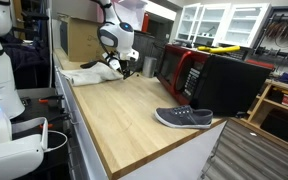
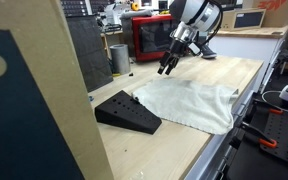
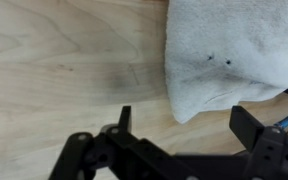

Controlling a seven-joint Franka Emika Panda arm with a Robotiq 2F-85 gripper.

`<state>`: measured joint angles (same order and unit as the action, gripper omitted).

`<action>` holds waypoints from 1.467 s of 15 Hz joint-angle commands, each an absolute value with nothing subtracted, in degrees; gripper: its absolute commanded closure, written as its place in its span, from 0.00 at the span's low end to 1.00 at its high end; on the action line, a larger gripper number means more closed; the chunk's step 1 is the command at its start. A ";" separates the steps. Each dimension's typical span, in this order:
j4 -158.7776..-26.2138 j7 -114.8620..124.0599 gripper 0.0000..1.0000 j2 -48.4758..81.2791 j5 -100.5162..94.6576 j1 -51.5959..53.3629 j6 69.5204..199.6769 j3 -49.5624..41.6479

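While the single black robot hand (image 2: 167, 68) hangs spread and empty above the pale wooden tabletop (image 2: 239, 75), one crumpled white cloth towel (image 2: 189, 103) lies on the wood just beside it. One grey fabric shoe (image 1: 184, 117), one black wedge-shaped block (image 2: 127, 112) and one red microwave oven (image 2: 154, 35) sit apart.

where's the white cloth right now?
White cloth lies flat on the wooden table, beside the tool in an exterior view; upper right in the wrist view.

Bright even indoor light, soft shadows on wood; low-resolution exterior views, near foreground blurred, wrist view slightly soft
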<state>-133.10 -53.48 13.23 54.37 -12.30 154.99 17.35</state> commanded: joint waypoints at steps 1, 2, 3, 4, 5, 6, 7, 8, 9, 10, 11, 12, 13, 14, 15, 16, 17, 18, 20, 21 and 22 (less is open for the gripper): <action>-130.28 -57.39 0.00 16.56 59.24 -13.15 152.63 18.89; -129.92 -57.62 0.00 17.30 59.66 -12.99 152.47 19.08; -129.52 -57.71 0.00 18.16 60.05 -12.89 152.53 19.42; -129.10 -57.67 0.00 18.82 60.21 -12.96 152.50 19.71; -128.69 -57.96 0.25 19.36 60.52 -13.19 152.25 20.03; -128.40 -58.13 0.28 19.76 60.68 -13.38 152.01 20.28; -128.10 -58.43 0.34 20.03 61.25 -13.73 151.44 20.57; -127.88 -58.47 0.42 20.35 61.59 -13.83 151.27 20.76; -127.83 -58.52 0.51 20.53 61.88 -13.93 151.09 20.91; -127.73 -58.66 0.58 20.62 62.15 -14.09 150.89 21.02; -127.77 -58.77 0.66 20.50 62.42 -14.26 150.41 21.09; -127.96 -58.87 0.73 20.29 62.54 -14.45 150.16 21.13; -128.02 -59.78 0.81 19.41 64.15 -10.59 148.70 16.89; -128.22 -60.08 0.88 19.06 64.53 -10.28 148.29 16.29; -128.56 -60.90 0.95 18.49 64.97 -9.58 147.88 15.14; -128.93 -61.24 1.00 17.88 64.90 -8.83 147.67 13.95; -129.28 -61.33 1.00 17.28 64.45 -8.11 147.72 12.93; -129.71 -60.81 1.00 16.42 63.65 -7.30 147.95 11.97; -130.45 -60.15 0.98 14.91 62.24 -5.95 148.88 10.19; -130.89 -59.54 0.98 14.02 61.12 -5.24 149.55 9.23; -131.21 -59.31 0.98 13.22 60.26 -4.82 149.84 8.44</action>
